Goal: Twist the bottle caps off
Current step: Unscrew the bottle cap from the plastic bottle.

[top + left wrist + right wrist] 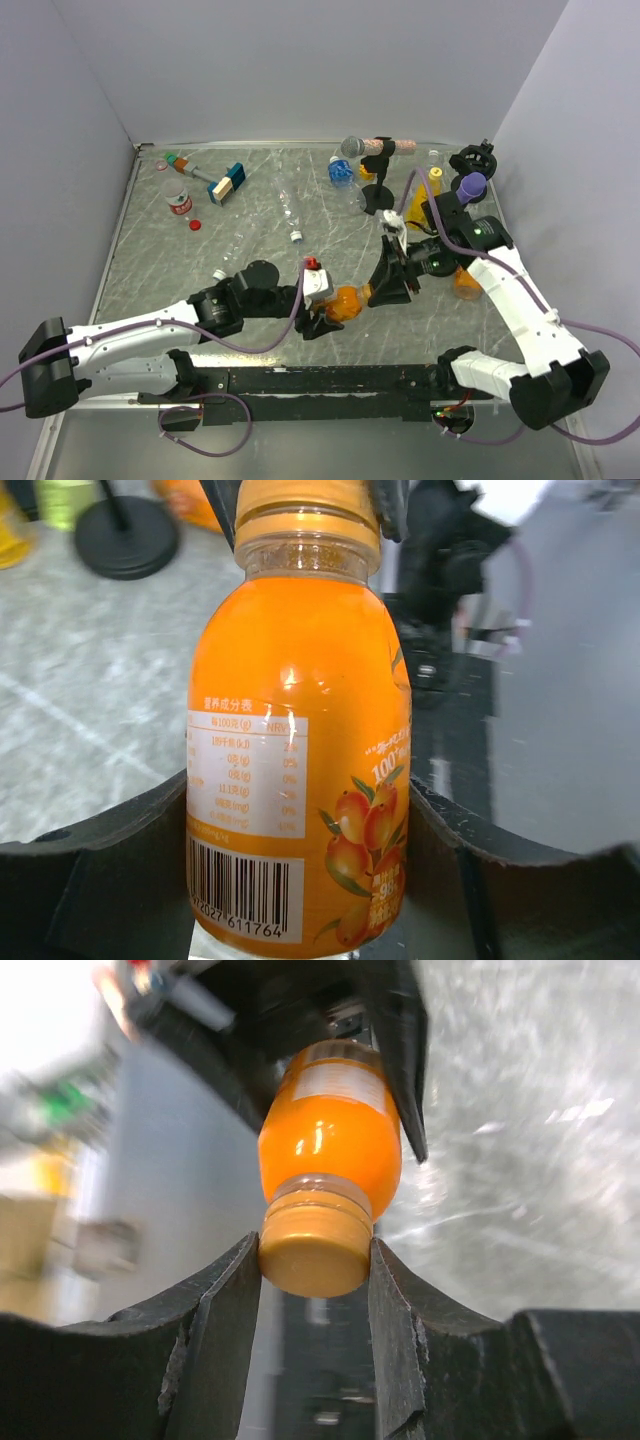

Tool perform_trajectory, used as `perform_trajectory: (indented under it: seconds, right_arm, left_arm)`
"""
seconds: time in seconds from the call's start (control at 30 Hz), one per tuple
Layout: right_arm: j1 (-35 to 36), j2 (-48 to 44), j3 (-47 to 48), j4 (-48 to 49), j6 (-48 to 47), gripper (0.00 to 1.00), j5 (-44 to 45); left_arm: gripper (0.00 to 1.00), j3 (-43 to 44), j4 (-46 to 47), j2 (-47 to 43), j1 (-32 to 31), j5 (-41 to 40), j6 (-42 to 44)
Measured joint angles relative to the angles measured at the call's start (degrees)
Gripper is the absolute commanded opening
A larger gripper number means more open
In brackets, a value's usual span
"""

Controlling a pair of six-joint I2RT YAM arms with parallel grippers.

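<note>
Several loose things are lying on the far half of the marble table [150,265]: a clear red-label bottle [177,198], a red cap [196,224], a blue-and-tan block [228,184], a blue-label bottle [341,170]. Grey microphone [352,148] and purple microphone [472,184] are standing behind the right arm, a second orange bottle [466,282] beside it. Left gripper [335,308] is clamping the orange bottle [347,300] by its body, near front centre. Right gripper [375,293] is pinching its orange cap [312,1250], jaws pressed against both sides. Both arms are reaching inward, wrists facing each other
</note>
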Motion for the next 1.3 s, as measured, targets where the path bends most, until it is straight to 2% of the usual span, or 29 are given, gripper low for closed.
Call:
perform_trajectory:
  seconds: [0.13, 0.27, 0.43, 0.57, 0.63, 0.73, 0.77, 0.83, 1.13, 1.3]
  right_arm:
    - [3.2, -5.4, -0.7, 1.0, -10.8, 0.00, 1.9]
    - [6.3, -8.6, -0.7, 1.7, -15.5, 0.00, 4.4]
    - [6.6, -7.6, -0.3, 2.1, -16.2, 0.02, 5.3]
    - [6.8, -8.4, -1.2, 4.1, -13.6, 0.13, 5.6]
    - [6.8, -9.1, -1.5, 4.9, -12.2, 0.30, 5.6]
    - [6.9, -9.6, -1.6, 6.3, -10.1, 0.64, 5.7]
    - [6.9, -9.6, -1.6, 6.7, -9.2, 0.79, 5.7]
    - [6.9, -10.0, -1.6, 7.6, -6.8, 0.97, 6.2]
    - [2.2, -14.1, -1.6, 8.8, 0.2, 0.99, 7.5]
    - [-1.3, -16.2, -1.6, 10.5, 6.5, 0.99, 8.2]
  left_arm:
    - [0.13, 0.0, 0.3, -0.2, 3.2, 9.4, -0.7]
    - [0.13, 1.1, -0.9, 0.0, 4.0, 14.4, -0.5]
    - [0.13, 2.0, -3.3, 0.4, 4.9, 14.9, -0.4]
    - [0.13, 2.0, -3.5, 0.3, 5.0, 14.8, -0.4]
    - [0.13, 2.0, -3.4, 0.2, 4.9, 14.7, -0.4]
    - [0.13, 2.0, -3.4, -0.4, 5.0, 14.3, -0.4]
    - [0.13, 1.9, -3.4, -0.6, 5.0, 14.0, -0.4]
    - [0.13, 1.9, -3.4, -1.0, 5.0, 12.8, -0.5]
    - [0.13, 0.9, -3.5, -3.3, 5.0, 6.5, -0.4]
    - [0.12, 0.9, -4.0, -3.7, 3.0, 0.2, 1.4]
